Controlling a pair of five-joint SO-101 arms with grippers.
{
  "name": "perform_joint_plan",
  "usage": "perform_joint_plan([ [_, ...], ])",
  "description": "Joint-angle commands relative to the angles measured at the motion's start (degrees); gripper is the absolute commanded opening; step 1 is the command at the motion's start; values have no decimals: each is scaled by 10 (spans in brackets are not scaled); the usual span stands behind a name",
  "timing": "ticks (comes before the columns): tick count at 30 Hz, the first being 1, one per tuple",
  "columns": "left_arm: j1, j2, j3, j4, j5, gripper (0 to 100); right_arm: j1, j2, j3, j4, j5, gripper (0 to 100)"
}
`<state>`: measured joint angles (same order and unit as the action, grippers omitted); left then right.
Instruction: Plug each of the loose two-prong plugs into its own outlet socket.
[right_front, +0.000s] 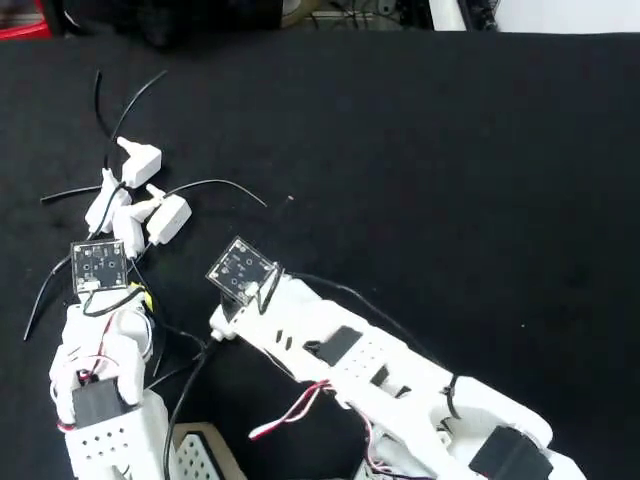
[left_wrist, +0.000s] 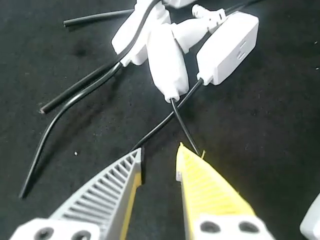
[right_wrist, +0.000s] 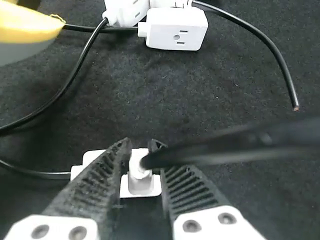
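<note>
Several white plugs and outlet sockets with black cords lie bunched at the left of the black table. My left gripper, one finger grey and one yellow, is open just short of this bunch. Two thin cords from an elongated white plug and a rectangular socket run past its tips. My right gripper, with black ribbed fingers, is shut on a small white plug, whose black cord leads off sideways. Farther off lies a white socket, its holes facing the right wrist camera.
The left arm stands at the lower left and the right arm comes in from the lower right. Loose black cord ends trail out from the bunch. The left gripper's yellow fingertip appears near the socket.
</note>
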<state>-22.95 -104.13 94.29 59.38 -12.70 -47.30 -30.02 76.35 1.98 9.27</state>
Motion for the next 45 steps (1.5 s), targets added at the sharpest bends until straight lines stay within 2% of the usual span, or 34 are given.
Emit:
perform_joint_plan([
  [1, -5, -2, -4, -14, -6, 124, 10, 11, -34, -15, -2, 11],
  [10, -5, -2, -4, -14, -6, 126, 47, 12, -41, -14, -1, 11],
  [19, -5, -2, -4, -14, -6, 127, 32, 23, -40, -13, 2, 11],
  [23, -5, -2, -4, -14, -6, 127, 5, 74, -51, -9, 69, 11],
  [26, -5, -2, -4, -14, -6, 127, 15, 114, -68, -9, 112, 11],
  [34, -5, -2, 7, -39, -6, 127, 14, 154, -96, -5, 120, 16],
  [36, -4, -2, 7, -39, -6, 127, 14, 154, -98, -5, 120, 48],
  [39, -4, -2, 7, -39, -6, 127, 11, 138, -97, 7, 120, 190],
  [41, -4, -2, 8, -39, -6, 127, 1, 112, -105, 56, 119, 263],
  [45, -4, -2, 10, -47, -7, 127, -16, 31, -129, 173, 116, 283],
])
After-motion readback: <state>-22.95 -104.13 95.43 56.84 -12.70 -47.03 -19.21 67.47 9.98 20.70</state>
